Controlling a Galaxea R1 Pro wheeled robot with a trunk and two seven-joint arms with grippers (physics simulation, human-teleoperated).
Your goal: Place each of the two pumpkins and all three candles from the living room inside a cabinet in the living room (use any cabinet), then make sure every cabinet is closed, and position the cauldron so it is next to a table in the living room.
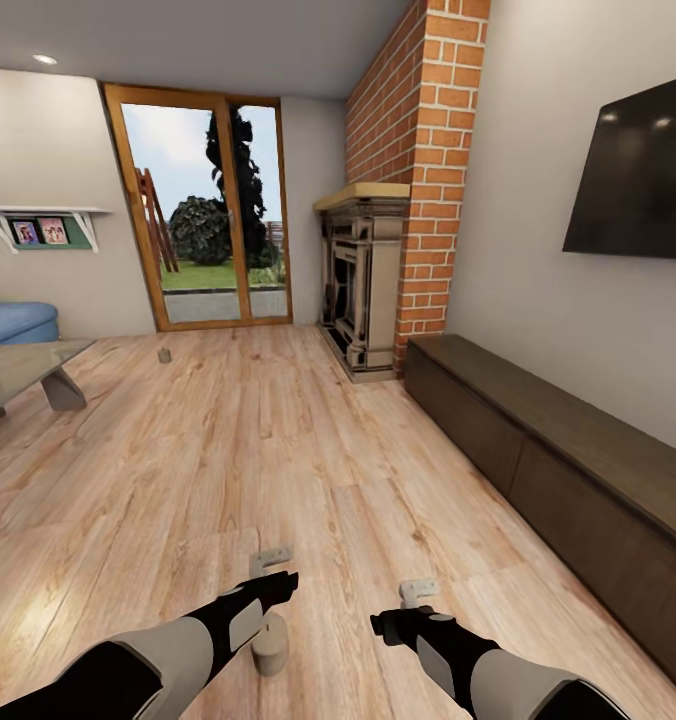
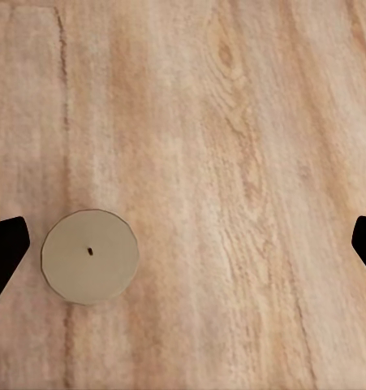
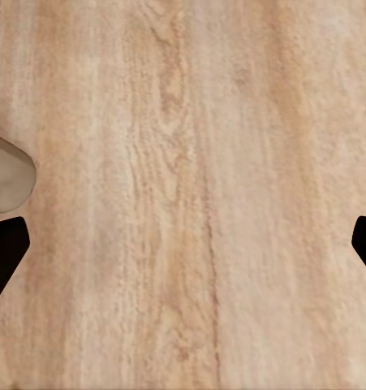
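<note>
So both arms hang low over the wood floor (image 1: 278, 450). A candle (image 1: 270, 643) stands upright on the floor right under the left claw (image 1: 274, 573), and in the left wrist view you look straight down on its round top (image 2: 90, 257), close to one fingertip (image 2: 4, 252), nothing pinched. That claw is spread wide, holding nothing. The right claw (image 1: 416, 598) is spread wide too, bare floor between its tips (image 3: 4, 252), with a beige edge of something at the side of its view, can't tell what.

A second candle (image 1: 164, 354) sits far off on the floor, near the glass doors (image 1: 206, 220) and off the corner of the grey coffee table (image 1: 23, 365). The long dark cabinet (image 1: 568, 450) runs along the right wall under the TV (image 1: 638, 170), fronts all shut, with open floor between it and the near candle. A brick fireplace (image 1: 373, 280) stands just beyond the cabinet's far end.
</note>
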